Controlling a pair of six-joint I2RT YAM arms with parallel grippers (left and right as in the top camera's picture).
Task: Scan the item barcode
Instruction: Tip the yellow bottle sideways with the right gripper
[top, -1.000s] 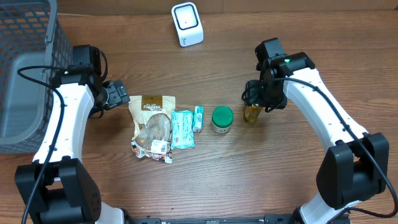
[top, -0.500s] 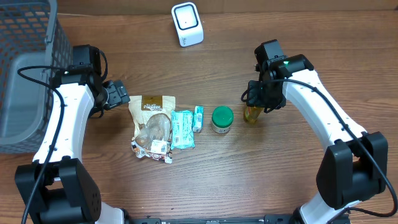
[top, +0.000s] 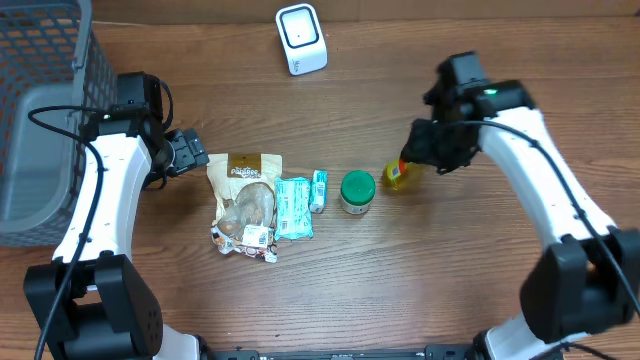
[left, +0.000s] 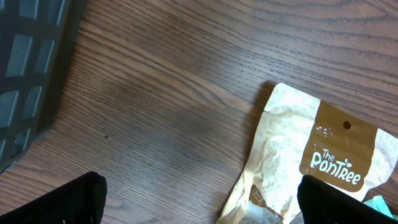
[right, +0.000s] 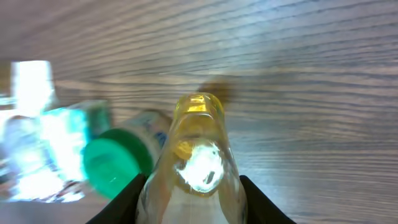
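While right jaws clamp the bottle (top: 396, 175) near the jar (top: 357, 190), left jaws gape beside pouch (left: 311, 155).

A mock shop checkout, built as a robot test bench, is suggested. A wood-grain surface (top: 330, 290) is seen, and a grey plastic basket (top: 40, 120) of the kind carried in a shop is placed at its left edge. A small white scanner (top: 300, 38) with a dark-rimmed window is stood at the far side. Packaged groceries are laid in a row near the middle: a paper pouch (top: 243, 185) printed "The PanTree", a teal packet (top: 293, 208), a green-lidded jar (top: 357, 191) and a yellow bottle (top: 395, 175). Two white arms, the left arm (top: 95, 210) and the right arm (top: 540, 180), are hung with loose black cables, by which a lab rather than a real shop is indicated.
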